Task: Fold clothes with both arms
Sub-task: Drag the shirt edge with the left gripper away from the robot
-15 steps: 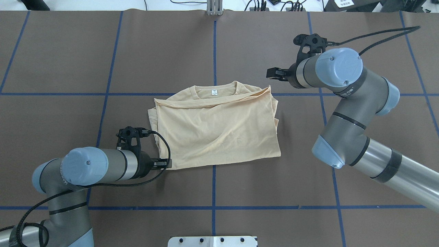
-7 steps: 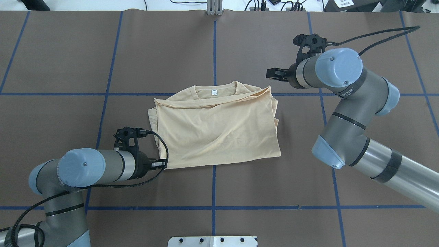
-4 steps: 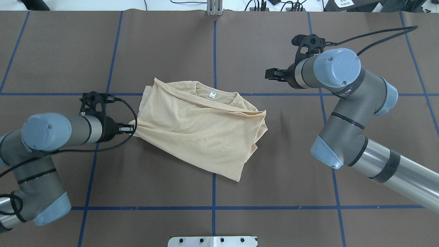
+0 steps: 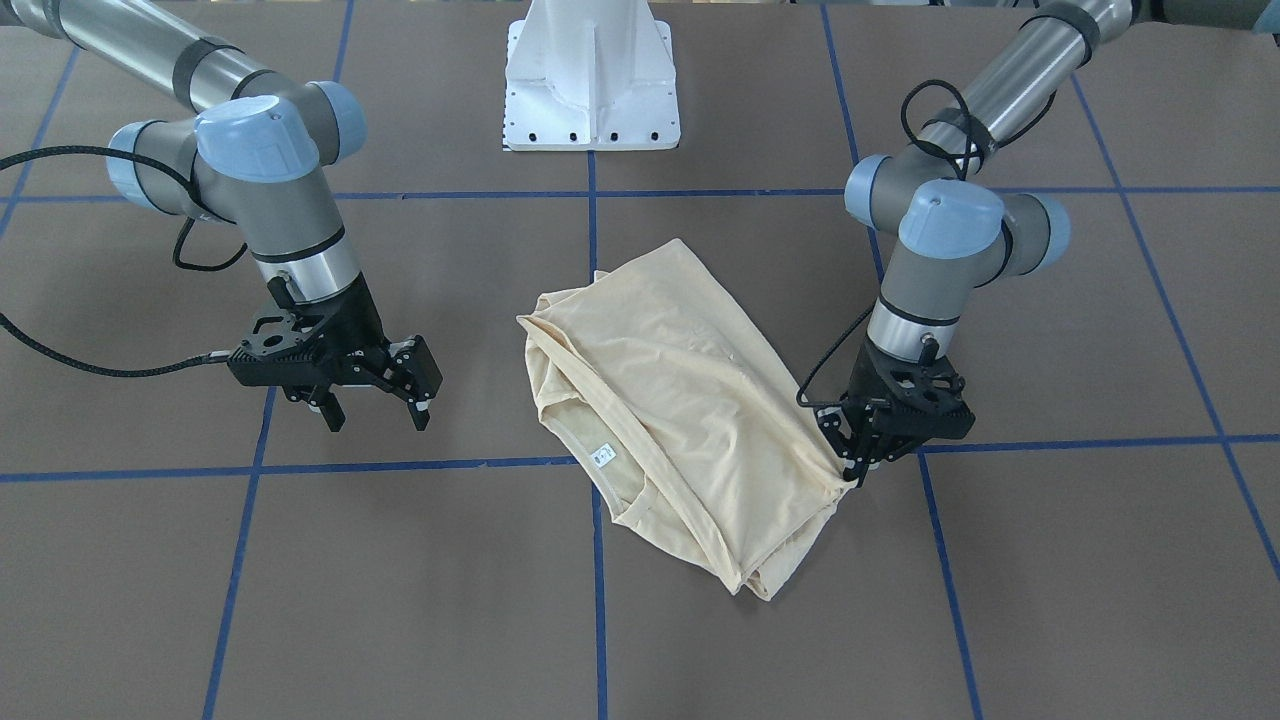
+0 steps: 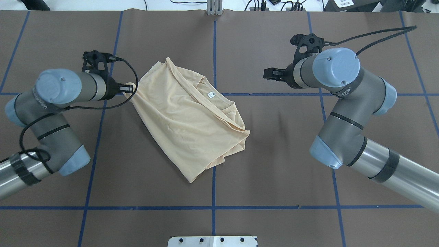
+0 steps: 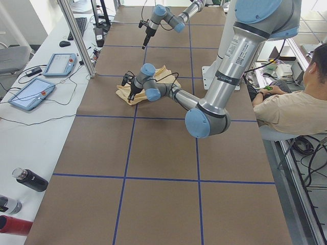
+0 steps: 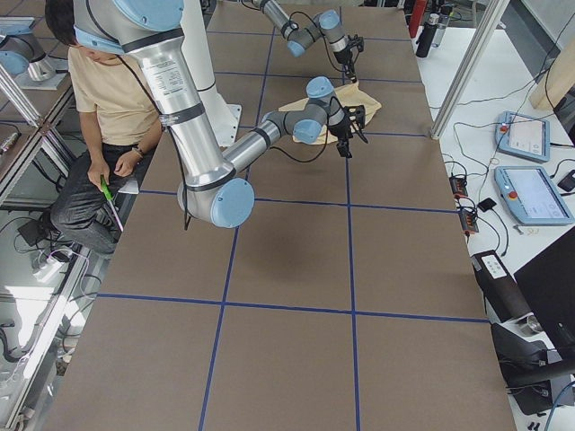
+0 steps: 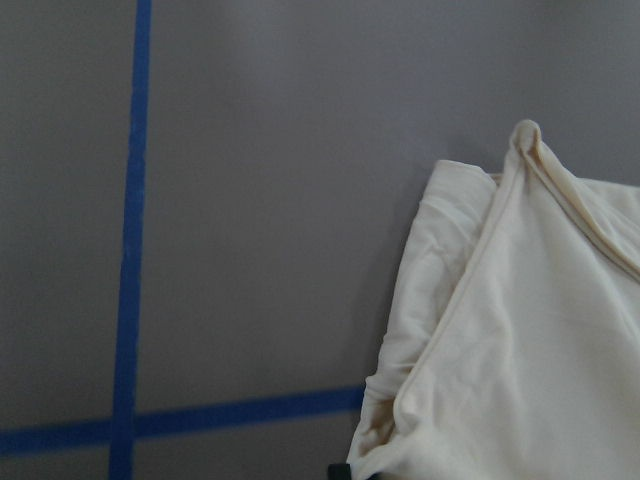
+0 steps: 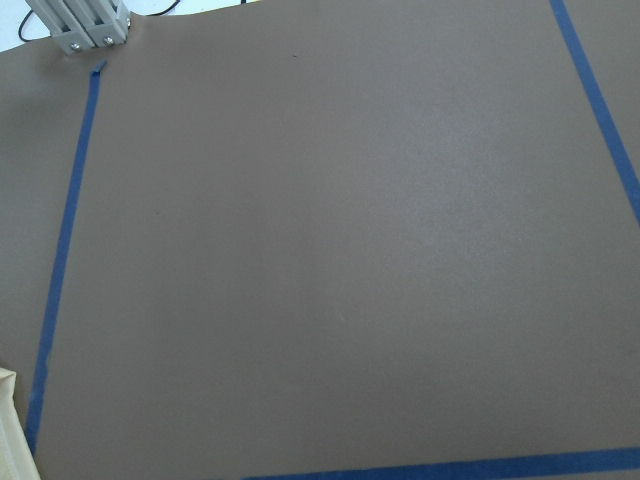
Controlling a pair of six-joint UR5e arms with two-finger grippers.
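Note:
The pale cream-yellow shirt (image 5: 188,116) lies folded and skewed diagonally on the brown table, with its white neck tag (image 5: 211,95) facing up. Its print is hidden. My left gripper (image 5: 128,88) is shut on the shirt's left corner, low at the table; in the front-facing view this gripper (image 4: 855,468) pinches the shirt (image 4: 680,410) at its edge. The left wrist view shows bunched cloth (image 8: 520,350) at the bottom right. My right gripper (image 4: 375,405) is open and empty, hovering clear of the shirt on its right side; it also shows in the overhead view (image 5: 269,73).
The white pedestal base (image 4: 592,70) stands at the robot's side of the table. Blue tape lines (image 5: 214,51) grid the brown mat. A metal post (image 5: 214,7) stands at the far edge. An operator (image 6: 291,107) sits beside the table; tablets (image 6: 30,94) lie on a side bench.
My left gripper has dragged the shirt's near-left corner away from the robot and leftward, swinging the whole shirt into a diagonal. The right arm has barely moved and stays open.

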